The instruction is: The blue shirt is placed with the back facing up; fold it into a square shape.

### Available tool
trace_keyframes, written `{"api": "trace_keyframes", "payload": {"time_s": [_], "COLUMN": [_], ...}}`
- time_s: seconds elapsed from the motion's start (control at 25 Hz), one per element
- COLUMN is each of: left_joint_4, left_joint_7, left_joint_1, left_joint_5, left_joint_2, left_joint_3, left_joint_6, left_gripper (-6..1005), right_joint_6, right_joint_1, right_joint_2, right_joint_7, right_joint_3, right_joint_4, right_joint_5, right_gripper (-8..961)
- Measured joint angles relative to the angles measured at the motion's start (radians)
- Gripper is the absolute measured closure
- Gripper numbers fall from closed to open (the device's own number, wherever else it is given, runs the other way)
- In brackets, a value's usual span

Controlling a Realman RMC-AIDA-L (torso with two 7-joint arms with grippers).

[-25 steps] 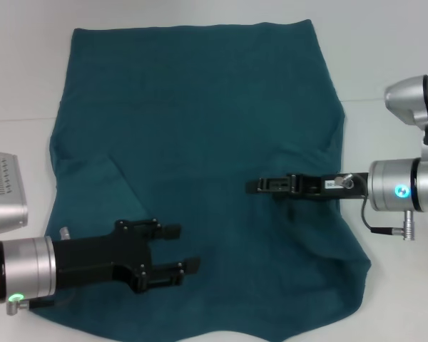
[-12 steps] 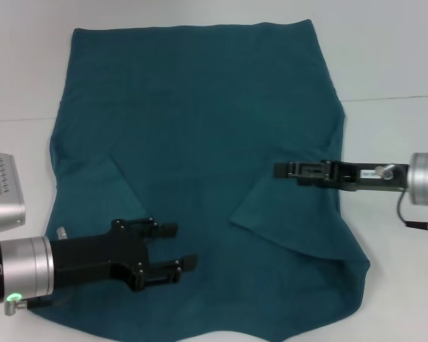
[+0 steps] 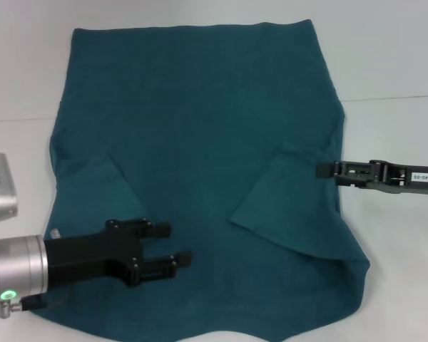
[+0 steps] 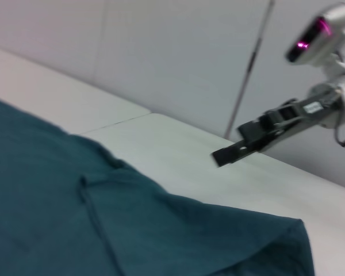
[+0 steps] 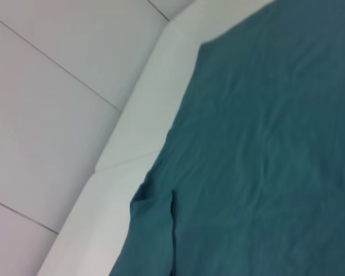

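overhead, blue shirt (image 3: 200, 142) flat, both sleeves folded in; left gripper (image 3: 172, 246) jaws spread, right gripper (image 3: 321, 170) jaws unclear.

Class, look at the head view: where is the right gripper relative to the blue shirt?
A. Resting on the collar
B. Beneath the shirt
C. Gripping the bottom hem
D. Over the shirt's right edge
D: the right gripper sits over the right edge of the blue shirt, by the folded-in sleeve.

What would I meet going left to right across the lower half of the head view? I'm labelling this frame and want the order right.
Left gripper, jaws open, over the blue shirt → the shirt's folded-in right sleeve → right gripper at the shirt's right edge.
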Motion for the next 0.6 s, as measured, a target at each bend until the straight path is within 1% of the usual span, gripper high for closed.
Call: {"api": "trace_keyframes", "payload": {"time_s": [0.16, 0.28, 0.32, 0.4, 0.52, 0.6], "left_joint_4": [0.041, 0.079, 0.079, 0.147, 0.19, 0.214], "left_joint_7": [-0.104, -0.193, -0.193, -0.306, -0.377, -0.444], "left_joint_1": [0.031, 0.052, 0.052, 0.079, 0.091, 0.094], "left_joint_5": [0.001, 0.007, 0.007, 0.03, 0.057, 0.105], "left_joint_2": [0.0, 0.003, 0.003, 0.006, 0.007, 0.012], "left_joint_3": [-0.015, -0.032, -0.032, -0.068, -0.097, -0.13], "left_joint_6": [-0.018, -0.033, -0.033, -0.025, -0.025, -0.027], "left_gripper": [293, 293, 292, 289, 286, 286], "right_joint_6": [-0.023, -0.02, -0.02, -0.017, -0.012, -0.009], "right_joint_1": [-0.009, -0.01, -0.01, -0.009, -0.003, 0.0], "right_joint_2": [0.002, 0.003, 0.003, 0.003, 0.005, 0.007], "right_joint_7": [-0.041, -0.049, -0.053, -0.055, -0.056, -0.056], "right_joint_3": [0.043, 0.05, 0.051, 0.052, 0.053, 0.053], "right_joint_4": [-0.003, -0.001, -0.001, -0.001, -0.001, -0.001], "right_joint_5": [0.0, 0.0, 0.0, 0.0, 0.0, 0.0], "right_gripper": [29, 29, 29, 29, 29, 29]}}
